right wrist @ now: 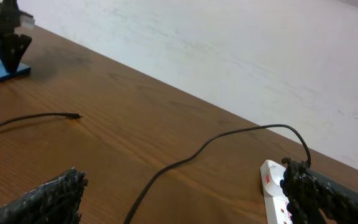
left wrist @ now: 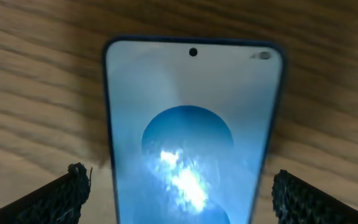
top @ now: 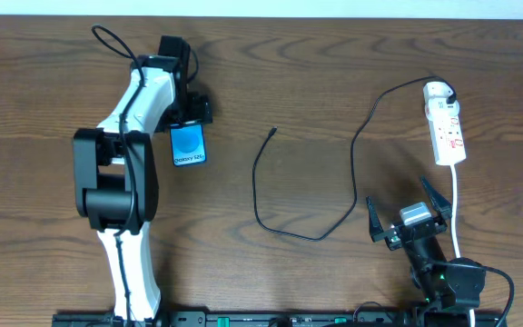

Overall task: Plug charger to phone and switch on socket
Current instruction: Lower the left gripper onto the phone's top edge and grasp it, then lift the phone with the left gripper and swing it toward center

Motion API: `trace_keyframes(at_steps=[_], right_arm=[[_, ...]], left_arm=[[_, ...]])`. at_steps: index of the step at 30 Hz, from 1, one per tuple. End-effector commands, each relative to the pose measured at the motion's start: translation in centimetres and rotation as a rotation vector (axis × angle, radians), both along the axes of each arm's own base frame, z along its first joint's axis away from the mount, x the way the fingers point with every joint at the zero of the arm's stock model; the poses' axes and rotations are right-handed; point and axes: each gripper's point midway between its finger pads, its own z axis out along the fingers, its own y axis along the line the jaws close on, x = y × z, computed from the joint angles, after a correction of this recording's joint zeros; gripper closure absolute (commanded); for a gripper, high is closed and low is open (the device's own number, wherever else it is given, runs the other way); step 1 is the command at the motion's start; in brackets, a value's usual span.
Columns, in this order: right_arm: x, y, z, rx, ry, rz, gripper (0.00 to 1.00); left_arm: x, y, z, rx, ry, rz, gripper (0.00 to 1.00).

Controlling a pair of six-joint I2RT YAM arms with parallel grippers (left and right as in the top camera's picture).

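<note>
The phone (top: 189, 145) lies flat on the wooden table, its screen light blue with a round swirl. It fills the left wrist view (left wrist: 191, 124). My left gripper (top: 185, 116) is open and straddles the phone's far end, with a gap on each side. The charger cable (top: 284, 232) loops across the table. Its free tip (top: 273, 131) lies right of the phone, and its black plug (top: 445, 90) sits in the white socket strip (top: 448, 132) at the far right. My right gripper (top: 407, 216) is open and empty, near the strip's white cord.
The thick white cord (top: 457, 209) runs from the strip toward the front edge, right of my right gripper. In the right wrist view the cable (right wrist: 166, 168), its tip (right wrist: 73, 116) and the strip's end (right wrist: 272, 183) show, with a pale wall behind the table.
</note>
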Motion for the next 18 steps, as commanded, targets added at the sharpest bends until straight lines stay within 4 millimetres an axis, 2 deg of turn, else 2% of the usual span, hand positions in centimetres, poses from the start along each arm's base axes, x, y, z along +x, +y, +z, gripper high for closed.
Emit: trace_keyframes(at_steps=[1,9,18], right_arm=[[0.0,0.0,-0.1,-0.011,-0.003,-0.003,0.01],[0.0,0.0,-0.1,-0.011,-0.002,-0.003,0.01],[0.0,0.0,-0.1,-0.011,-0.002,-0.003,0.01]], left_arm=[[-0.6,0.5,-1.9,0.019,0.043,0.016,0.04],[-0.6,-0.1,-2.1,0.006,0.044,0.028,0.04],[-2.0,-1.4,-3.2,0.011,0.08,0.012,0.05]])
